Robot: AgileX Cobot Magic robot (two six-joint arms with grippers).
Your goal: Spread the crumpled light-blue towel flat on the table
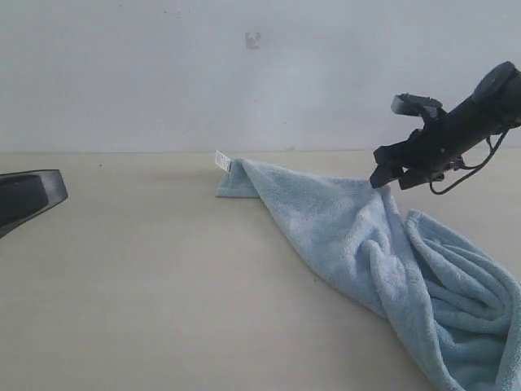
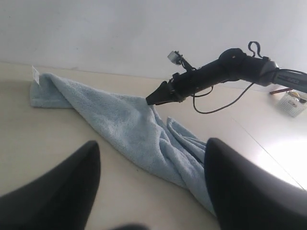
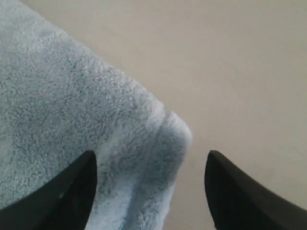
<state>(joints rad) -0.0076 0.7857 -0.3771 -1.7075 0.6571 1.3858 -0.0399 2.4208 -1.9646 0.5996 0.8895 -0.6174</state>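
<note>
The pale light-blue towel lies crumpled across the cream table, running from its far corner with the white tag to a bunched heap at the near right. It rises to a peak under my right gripper. In the right wrist view that gripper is open, its fingers wide apart with a thick towel fold between them. My left gripper hovers at the far left, apart from the towel. It is open with bare table between its fingers, and the towel lies ahead of it.
A plain white wall backs the table. In the left wrist view the right arm with its looping cable stretches over the towel. A small white basket sits beyond a table seam on that side.
</note>
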